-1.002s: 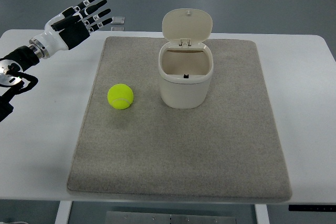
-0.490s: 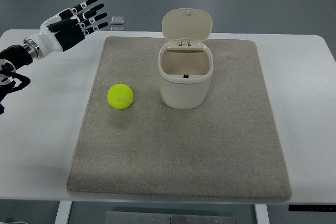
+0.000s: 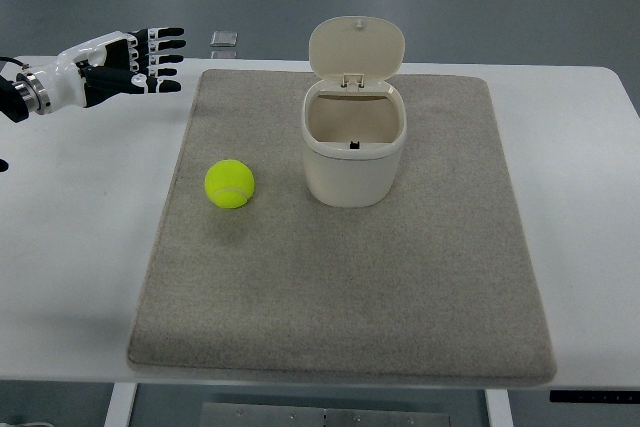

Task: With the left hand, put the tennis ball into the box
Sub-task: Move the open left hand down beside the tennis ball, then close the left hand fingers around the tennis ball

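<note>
Our left hand (image 3: pixel 128 60) hovers empty, fingers spread for grasping; the tennis ball (image 3: pixel 229 184) lies beside the open-lidded box (image 3: pixel 354 147).

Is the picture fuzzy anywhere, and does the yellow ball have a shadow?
Top view: sharp all over, with no real blur even on the left hand. The light is soft and even, so the tennis ball casts only a faint shadow on the mat just below it. The box shows no glare; its inside looks a bit darker.
</note>
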### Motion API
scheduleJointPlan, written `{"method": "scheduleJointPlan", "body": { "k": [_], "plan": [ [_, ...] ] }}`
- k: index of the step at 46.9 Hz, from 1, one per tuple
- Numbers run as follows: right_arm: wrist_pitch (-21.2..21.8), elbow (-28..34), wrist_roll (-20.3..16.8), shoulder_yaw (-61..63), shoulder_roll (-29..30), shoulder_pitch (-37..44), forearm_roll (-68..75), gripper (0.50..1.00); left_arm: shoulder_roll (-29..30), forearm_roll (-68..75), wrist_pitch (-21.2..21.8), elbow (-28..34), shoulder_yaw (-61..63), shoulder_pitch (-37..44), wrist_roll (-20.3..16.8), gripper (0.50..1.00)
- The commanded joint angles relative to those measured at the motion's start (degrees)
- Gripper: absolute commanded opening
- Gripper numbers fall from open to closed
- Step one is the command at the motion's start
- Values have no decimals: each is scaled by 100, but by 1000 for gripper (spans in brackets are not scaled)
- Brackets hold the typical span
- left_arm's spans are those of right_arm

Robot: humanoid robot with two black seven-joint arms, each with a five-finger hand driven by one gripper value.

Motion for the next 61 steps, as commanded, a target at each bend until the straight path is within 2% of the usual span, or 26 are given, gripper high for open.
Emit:
{"method": "scheduleJointPlan", "body": {
  "k": [1, 5, 9, 19, 34, 40, 45, 57, 61],
  "plan": [
    [0, 0, -1, 0, 0, -1, 0, 901, 229, 676, 0, -347, 151, 5, -449, 992],
    [0, 0, -1, 0, 0, -1, 0, 901, 308, 1291, 0, -488, 222, 5, -950, 992],
    [0, 0, -1, 0, 0, -1, 0, 901, 344, 1757, 0, -497, 230, -4, -1241, 990],
    [0, 0, -1, 0, 0, -1, 0, 901, 344, 2759, 11, -752, 239, -4, -1382, 990],
    [0, 0, -1, 0, 0, -1, 0, 901, 493, 4508, 1206, -1648, 529, 49, -1979, 990],
    [0, 0, -1, 0, 0, -1, 0, 901, 440, 5132, 1478, -1842, 538, 40, -2006, 990],
    [0, 0, -1, 0, 0, -1, 0, 901, 405, 5607, 1540, -1965, 661, 14, -2015, 986],
    [0, 0, -1, 0, 0, -1, 0, 901, 168, 6478, 2111, -1965, 1030, -12, -2015, 984],
    [0, 0, -1, 0, 0, -1, 0, 901, 98, 6522, 2182, -1965, 1100, -47, -2015, 984]
  ]
}}
